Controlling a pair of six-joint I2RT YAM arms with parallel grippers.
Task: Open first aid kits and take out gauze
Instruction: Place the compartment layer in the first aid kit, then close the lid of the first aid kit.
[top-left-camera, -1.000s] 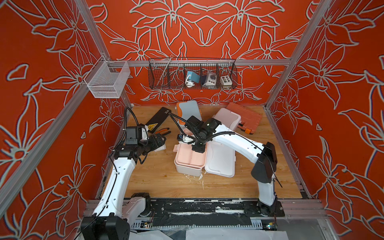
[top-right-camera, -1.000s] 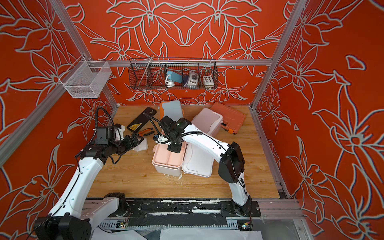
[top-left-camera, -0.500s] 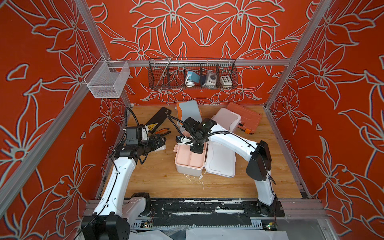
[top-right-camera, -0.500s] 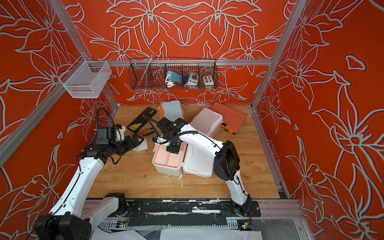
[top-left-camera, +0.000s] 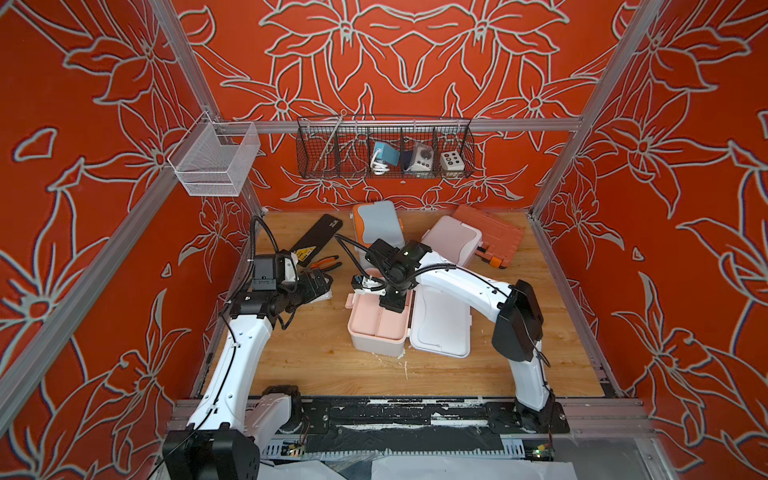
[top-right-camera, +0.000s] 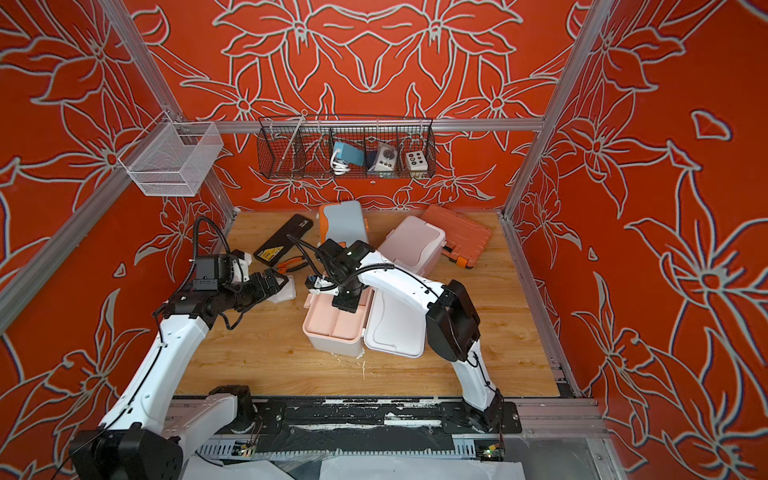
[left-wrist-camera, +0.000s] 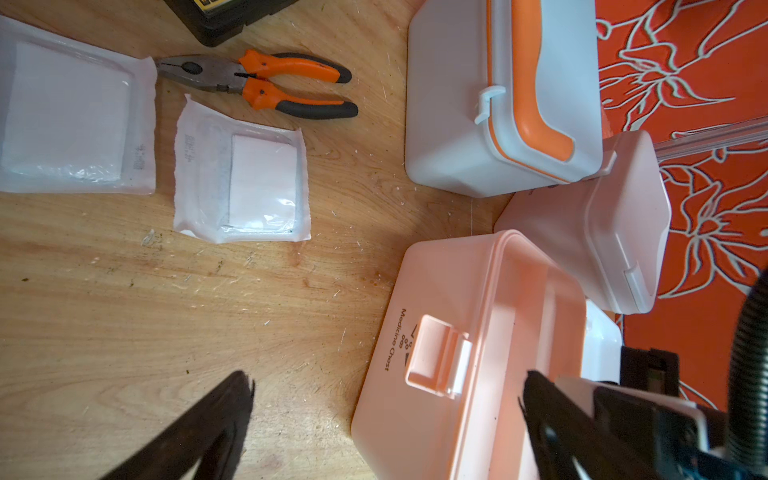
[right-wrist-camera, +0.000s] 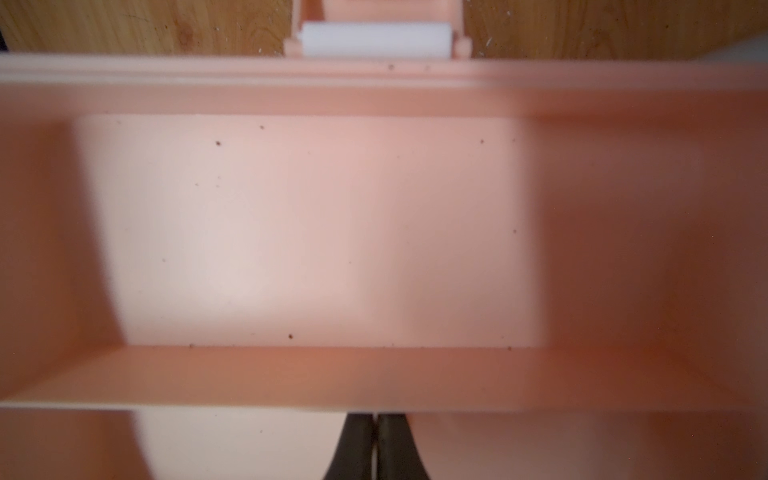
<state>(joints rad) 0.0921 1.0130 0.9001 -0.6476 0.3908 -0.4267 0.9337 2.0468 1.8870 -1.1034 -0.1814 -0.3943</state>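
With right jaws shut on thin short divider inside bare peach tray (right-wrist-camera: 311, 228) of open white plastic first aid kit (top-left-camera: 376, 345), left jaws wide, clear-wrapped white gauze squares (left-wrist-camera: 243, 183) ahead of them on desk (left-wrist-camera: 208, 311): could snag tray wall, drag light kit.

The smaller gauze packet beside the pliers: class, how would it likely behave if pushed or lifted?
The smaller gauze packet is probably light and floppy: its thin wrapper edges lie wavy on the table. Its glossy film looks slippery, so a push would likely slide it.
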